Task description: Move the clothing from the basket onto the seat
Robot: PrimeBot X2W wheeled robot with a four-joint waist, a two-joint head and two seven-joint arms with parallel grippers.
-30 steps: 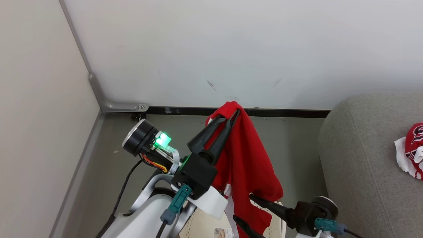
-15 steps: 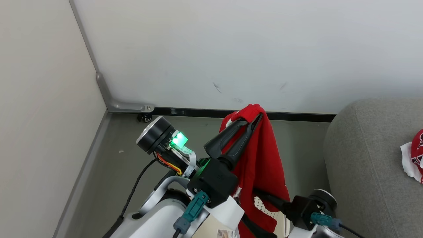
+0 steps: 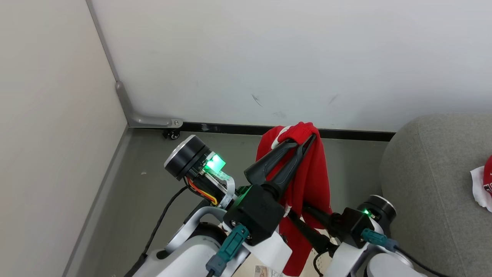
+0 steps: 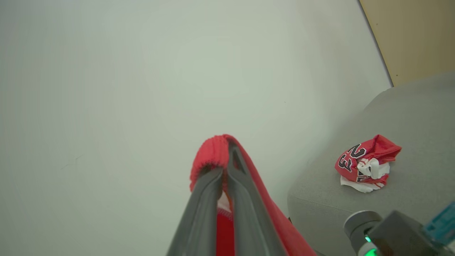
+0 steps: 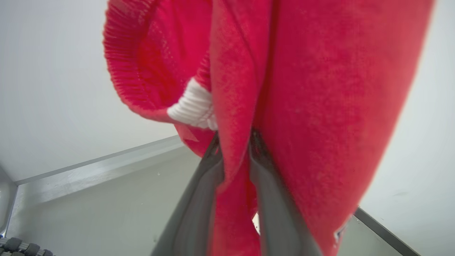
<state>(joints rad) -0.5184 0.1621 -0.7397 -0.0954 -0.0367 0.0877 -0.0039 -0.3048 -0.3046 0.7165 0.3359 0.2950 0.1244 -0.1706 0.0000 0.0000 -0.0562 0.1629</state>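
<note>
A plain red garment [image 3: 311, 181] with white trim hangs from my left gripper [image 3: 307, 135], which is raised and shut on its ribbed edge [image 4: 209, 156]. My right gripper [image 3: 303, 217] reaches in from the lower right. Its fingers [image 5: 209, 177] pinch a fold of the same red garment [image 5: 302, 89] lower down, with the tips buried in cloth. The crumpled jersey [image 4: 366, 163] with the number 23 lies on the grey seat [image 4: 419, 128], also at the head view's right edge [image 3: 485, 184]. A bit of the cream basket [image 3: 256, 269] shows between my arms.
A white wall [image 3: 269, 57] stands close ahead, with a black baseboard [image 3: 230, 129] and a metal corner bracket [image 3: 150, 122]. A beige wall [image 3: 46, 134] closes the left side. The seat's rounded arm [image 3: 423, 181] is at the right, with grey floor [image 3: 153, 161] between.
My right gripper has closed from wide open onto a fold of the hanging red garment. The left gripper keeps its hold. The head camera has shifted a little.
</note>
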